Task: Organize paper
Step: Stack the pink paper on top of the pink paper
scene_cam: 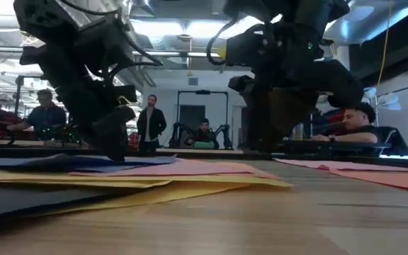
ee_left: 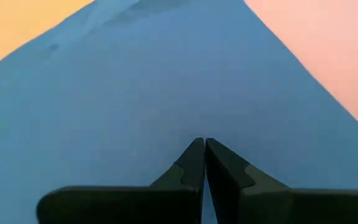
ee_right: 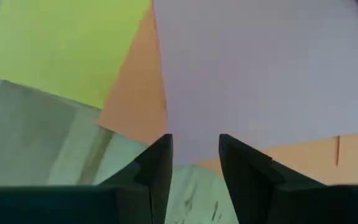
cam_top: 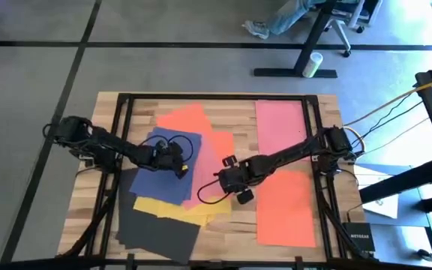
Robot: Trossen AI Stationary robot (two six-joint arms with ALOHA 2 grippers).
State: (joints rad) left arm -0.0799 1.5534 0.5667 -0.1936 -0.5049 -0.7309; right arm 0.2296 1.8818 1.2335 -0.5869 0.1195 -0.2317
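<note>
Several coloured sheets of paper overlap on the table's left half: a navy sheet (cam_top: pixel 160 176) on top, then a pink sheet (cam_top: pixel 210 154), an orange sheet (cam_top: pixel 186 120), a yellow sheet (cam_top: pixel 178 210) and a dark grey sheet (cam_top: pixel 156 231). My left gripper (cam_top: pixel 183 168) is shut, its tips down on the navy sheet (ee_left: pixel 135 93). My right gripper (cam_top: pixel 227 180) stands open at the near corner of the pink sheet (ee_right: pixel 260 68), low over the table (scene_cam: pixel 261 149). My left gripper presses its shut fingertips (ee_left: pixel 194 155) down on the navy sheet near its right edge (ee_left: pixel 166 124), coming from above at a slant. The sheet lies flat on the pile. My right gripper's fingers straddle the pink sheet's corner (ee_right: pixel 191 155); whether they touch it I cannot tell.
A separate pink sheet (cam_top: pixel 280 124) and an orange sheet (cam_top: pixel 285 206) lie flat on the table's right half. A black frame (cam_top: pixel 126 101) runs around the wooden top. People stand and sit in the room behind the table.
</note>
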